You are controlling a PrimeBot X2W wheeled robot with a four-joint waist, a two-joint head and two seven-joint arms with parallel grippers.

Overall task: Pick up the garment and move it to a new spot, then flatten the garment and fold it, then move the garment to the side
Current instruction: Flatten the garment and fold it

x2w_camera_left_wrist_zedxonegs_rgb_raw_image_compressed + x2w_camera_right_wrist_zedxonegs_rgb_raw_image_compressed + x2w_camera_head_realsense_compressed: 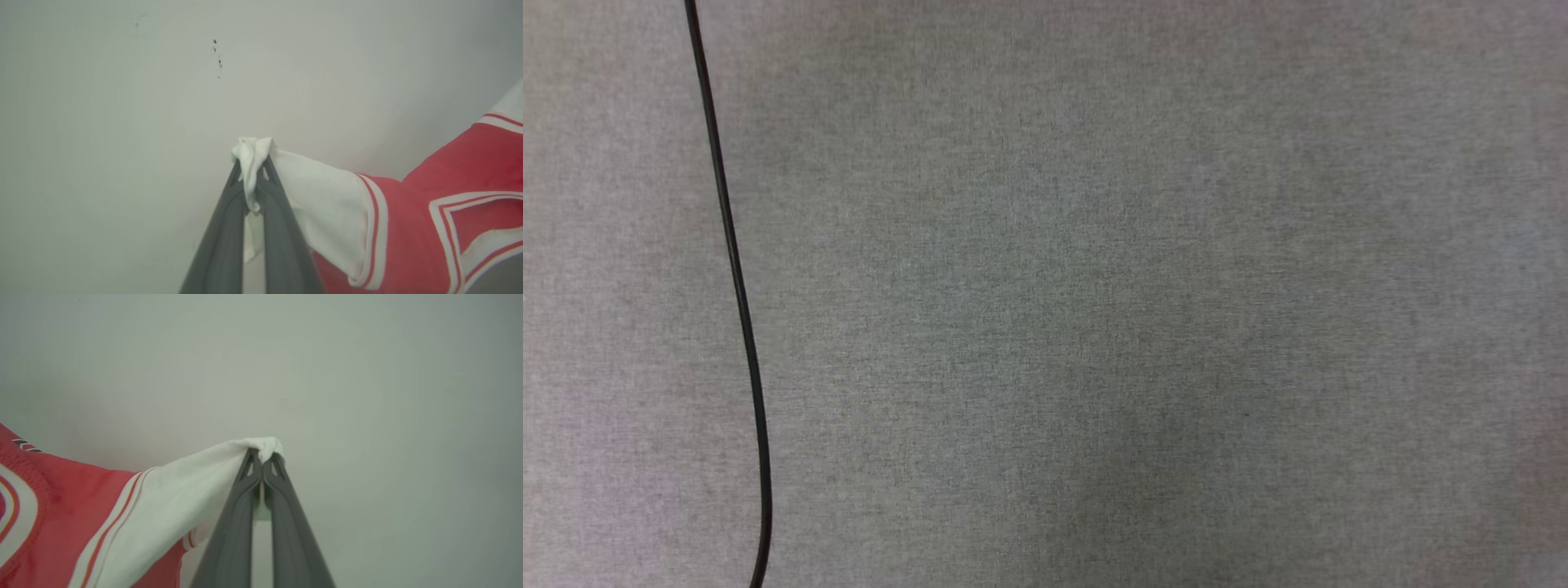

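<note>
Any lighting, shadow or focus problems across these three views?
Head view: flat, dim light on the grey fabric surface, a soft shadow low in the middle, the black cable sharp. Left wrist view: even light, no glare; the garment readable, left gripper slightly soft near the lens. Right wrist view: background darkens rightward; right gripper soft at the bottom.

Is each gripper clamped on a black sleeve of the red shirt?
Not quite: the sleeves are white, not black. The left gripper and right gripper are each clamped on a white sleeve of the red shirt, per both wrist views.
</note>
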